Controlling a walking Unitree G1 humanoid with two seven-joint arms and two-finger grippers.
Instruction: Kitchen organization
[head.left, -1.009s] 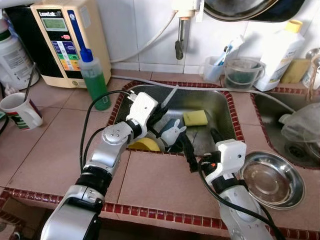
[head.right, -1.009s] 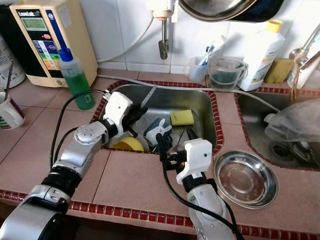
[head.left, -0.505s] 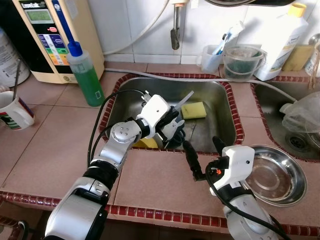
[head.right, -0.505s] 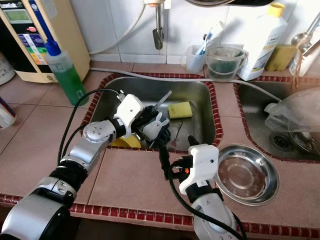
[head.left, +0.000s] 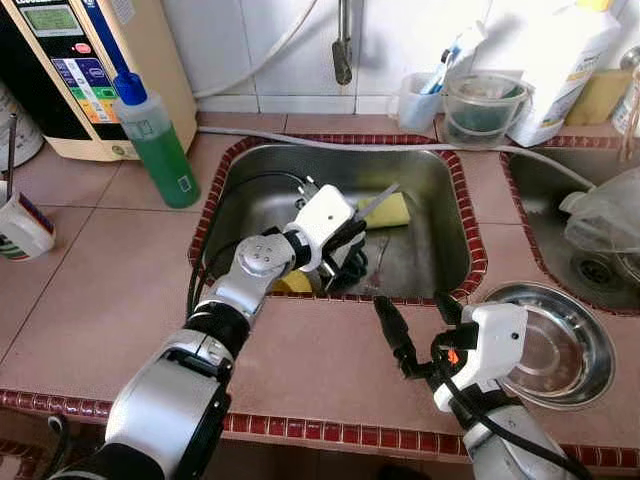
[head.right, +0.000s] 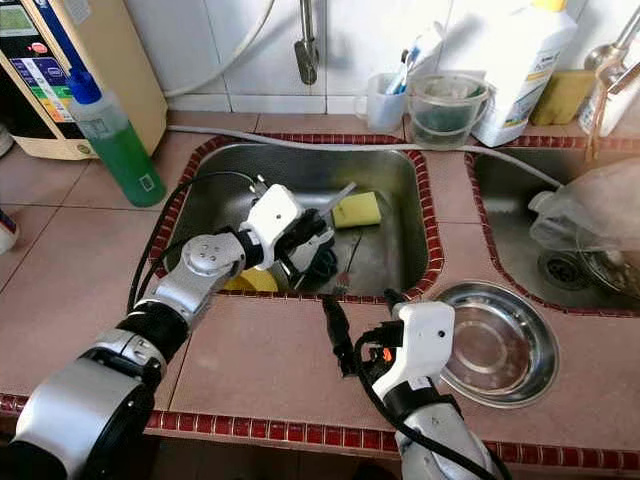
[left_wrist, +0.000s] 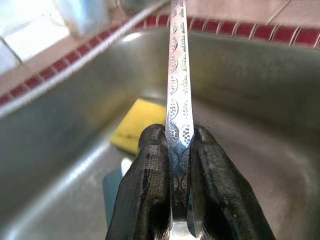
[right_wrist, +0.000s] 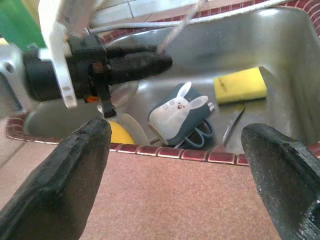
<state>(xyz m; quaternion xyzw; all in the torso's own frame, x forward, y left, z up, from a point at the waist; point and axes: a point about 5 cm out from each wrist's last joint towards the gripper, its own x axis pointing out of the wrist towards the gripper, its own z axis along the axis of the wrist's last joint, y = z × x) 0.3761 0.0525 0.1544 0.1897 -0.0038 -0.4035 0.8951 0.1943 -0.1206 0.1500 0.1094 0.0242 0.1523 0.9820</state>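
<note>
My left gripper (head.left: 346, 238) reaches into the steel sink (head.left: 262, 182) and is shut on a silver utensil (left_wrist: 179, 75) with a patterned handle that sticks up toward the yellow sponge (head.left: 396, 211). Under it lie a blue and white bunny item (right_wrist: 177, 112), a yellow dish (right_wrist: 118, 134) and another thin utensil (right_wrist: 232, 124). My right gripper (head.left: 418, 325) is open over the tiled counter just in front of the sink, holding nothing.
A steel bowl (head.left: 556, 342) sits on the counter right of my right gripper. A green soap bottle (head.left: 155, 140), a beige appliance (head.left: 60, 60) and a mug (head.left: 20, 226) stand at the left. The tap (head.left: 342, 50), cups (head.left: 480, 105) and a second sink (head.left: 600, 265) lie behind and right.
The camera has tilted down and closer. My left gripper, still shut on the utensil, has moved right inside the sink toward the sponge. The right gripper stays open over the counter.
</note>
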